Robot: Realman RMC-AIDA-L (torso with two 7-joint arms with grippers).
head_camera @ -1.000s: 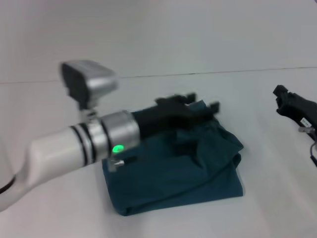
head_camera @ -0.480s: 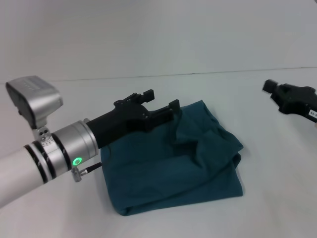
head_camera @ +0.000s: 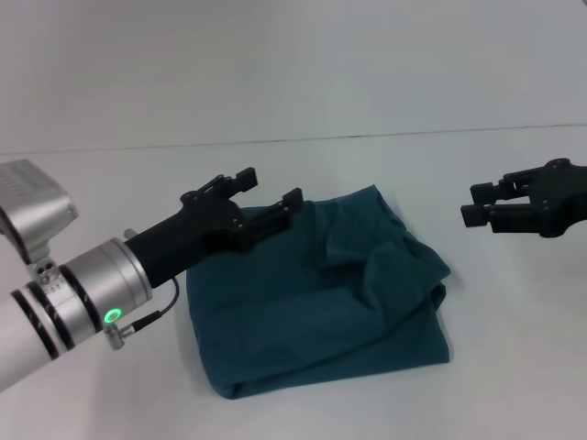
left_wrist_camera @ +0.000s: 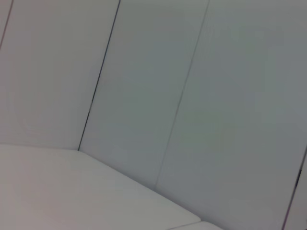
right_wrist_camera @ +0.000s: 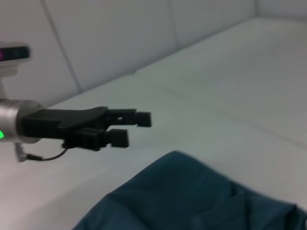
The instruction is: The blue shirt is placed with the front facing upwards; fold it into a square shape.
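Note:
The blue shirt [head_camera: 321,302] lies in the middle of the white table as a rumpled, roughly square teal bundle, with only plain fabric showing. My left gripper [head_camera: 269,186] hovers over the shirt's far left corner, open, with nothing between its fingers. It also appears in the right wrist view as the left gripper [right_wrist_camera: 134,128], above and beyond the shirt [right_wrist_camera: 192,201]. My right gripper [head_camera: 477,203] hangs in the air to the right of the shirt, pointing toward it. It is open, empty and clear of the cloth.
The white table [head_camera: 514,367] spreads around the shirt on all sides. A pale panelled wall [left_wrist_camera: 192,96] stands behind it, meeting the table along a line [head_camera: 413,135] at the back.
My left arm has pulled back to the left and off the shirt, gripper open. My right gripper has swung inward and turned toward the shirt. The shirt has not moved.

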